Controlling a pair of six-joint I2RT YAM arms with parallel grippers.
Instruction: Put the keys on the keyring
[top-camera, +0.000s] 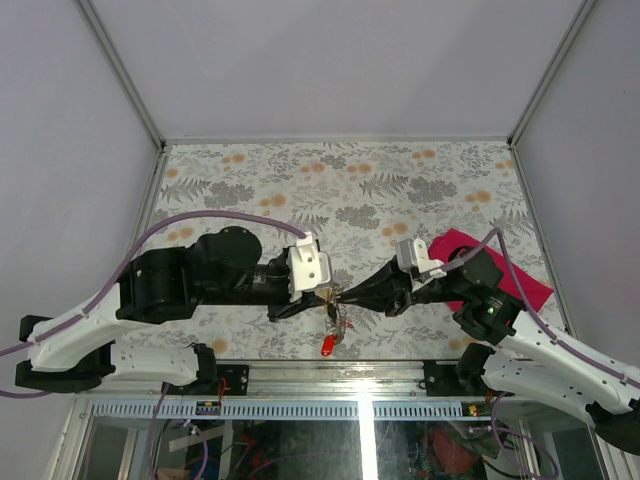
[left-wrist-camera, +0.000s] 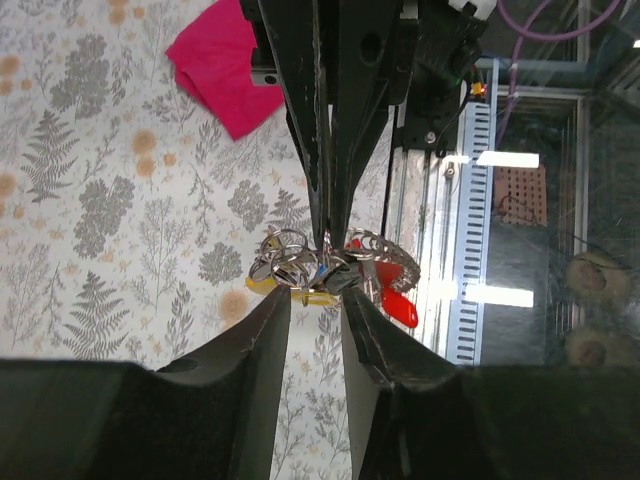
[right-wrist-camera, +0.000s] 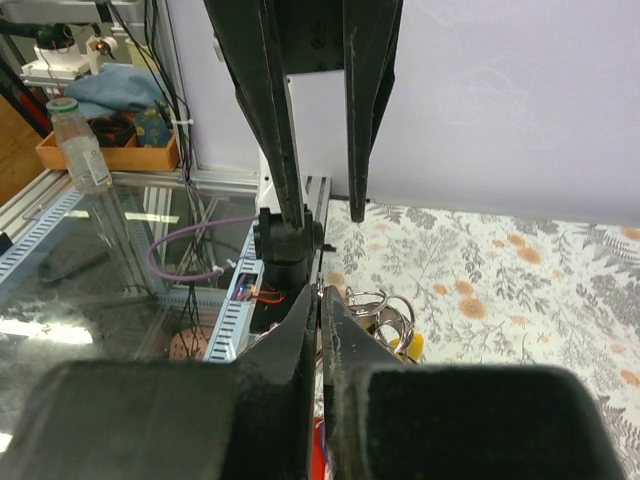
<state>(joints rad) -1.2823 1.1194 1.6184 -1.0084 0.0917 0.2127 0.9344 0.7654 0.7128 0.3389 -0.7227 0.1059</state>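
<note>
At six o'clock on the table (top-camera: 420, 190), I had my right claw (top-camera: 348, 294) clenched on the keyring (left-wrist-camera: 288, 246), suspending the keys (top-camera: 328, 340) for threading, my left claw (top-camera: 312, 298) released just beside them.

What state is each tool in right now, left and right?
Left tool: open, gripping nothing.
Right tool: closed, pinching the bunch of keys.

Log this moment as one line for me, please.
left tool: open near keys | right tool: shut on keyring
</note>
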